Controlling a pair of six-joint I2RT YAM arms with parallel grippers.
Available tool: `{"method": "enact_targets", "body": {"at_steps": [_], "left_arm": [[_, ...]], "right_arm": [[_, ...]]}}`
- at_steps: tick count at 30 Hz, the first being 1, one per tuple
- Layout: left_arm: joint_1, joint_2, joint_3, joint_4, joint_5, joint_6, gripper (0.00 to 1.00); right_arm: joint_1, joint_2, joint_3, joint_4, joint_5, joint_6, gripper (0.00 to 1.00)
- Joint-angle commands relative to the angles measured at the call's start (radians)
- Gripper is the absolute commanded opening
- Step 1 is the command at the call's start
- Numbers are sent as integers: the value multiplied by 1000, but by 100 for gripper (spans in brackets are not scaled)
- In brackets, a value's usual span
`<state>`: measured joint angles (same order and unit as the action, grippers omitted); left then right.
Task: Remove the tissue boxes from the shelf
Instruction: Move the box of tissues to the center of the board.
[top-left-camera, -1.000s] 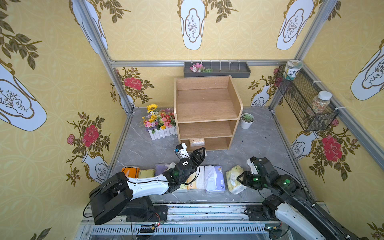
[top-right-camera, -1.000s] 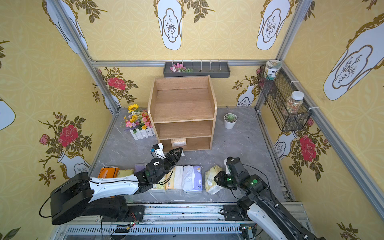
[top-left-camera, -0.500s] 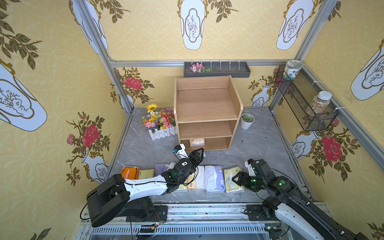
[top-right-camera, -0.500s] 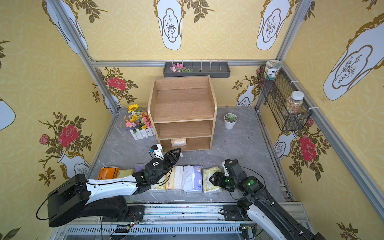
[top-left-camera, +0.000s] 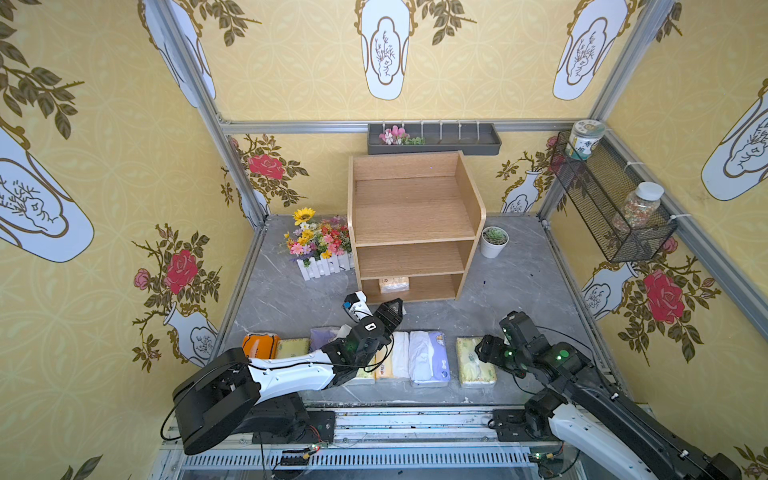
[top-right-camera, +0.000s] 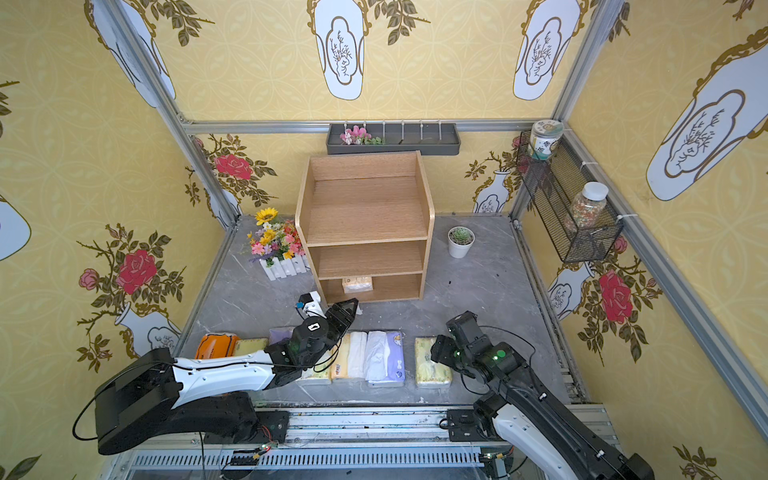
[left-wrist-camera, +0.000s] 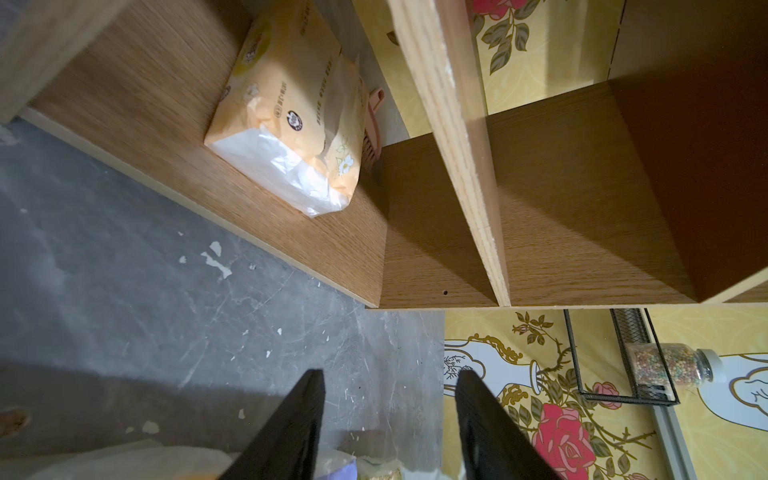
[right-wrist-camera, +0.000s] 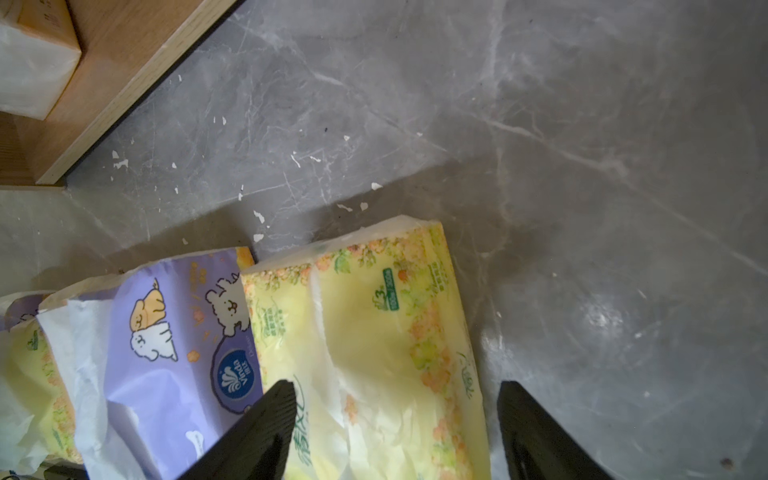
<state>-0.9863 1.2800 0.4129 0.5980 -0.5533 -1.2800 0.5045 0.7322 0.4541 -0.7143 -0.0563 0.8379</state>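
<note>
One tan pack (top-left-camera: 394, 284) lies in the shelf (top-left-camera: 415, 216) — on the bottom level, toward the left side. It lies flat, and its long side runs from near to far, so a short white end faces out at me. That is good for me, I think: I can reach straight in and pinch it across its thin side.

My left gripper (left-wrist-camera: 388, 374) hangs low over the grey floor (left-wrist-camera: 124, 291), just in front of the shelf, and points to the right, past that pack. Its jaws are about half open and hold nothing — wide enough, I guess, to slip around the pack.

The other packs lie side by side in a row (top-right-camera: 386, 353) along the near edge, out of the way of the shelf. Each one points near to far too. My right gripper (right-wrist-camera: 395, 384) is over the yellow-green pack (right-wrist-camera: 374, 332) at the right end of the row. Its jaws are wide apart and grip nothing; the pack rests flat on the floor.
</note>
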Motion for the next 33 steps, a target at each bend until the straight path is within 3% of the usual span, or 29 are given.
{"method": "enact_targets", "body": {"at_steps": [1, 8, 16, 19, 22, 25, 29, 33], "left_arm": [[4, 3, -12, 5, -1, 2, 56], [6, 16, -14, 17, 3, -3, 56], [9, 23, -21, -8, -16, -47, 55], [22, 24, -30, -11, -8, -64, 52], [53, 33, -48, 1, 14, -74, 50], [73, 39, -53, 4, 21, -67, 49], [84, 32, -62, 8, 9, -67, 48], [94, 25, -74, 27, -4, -62, 46]], "right_arm": [[4, 26, -20, 116, -61, 1, 73], [47, 51, -46, 238, -142, 28, 63], [57, 67, -81, 321, -173, 89, 63], [57, 45, -71, 273, -122, 85, 67], [62, 24, -12, 130, 33, 59, 77], [63, 7, 50, 102, 104, 13, 77], [91, 12, 86, 214, 103, -21, 72], [192, 62, 77, 412, 118, -8, 68]]}}
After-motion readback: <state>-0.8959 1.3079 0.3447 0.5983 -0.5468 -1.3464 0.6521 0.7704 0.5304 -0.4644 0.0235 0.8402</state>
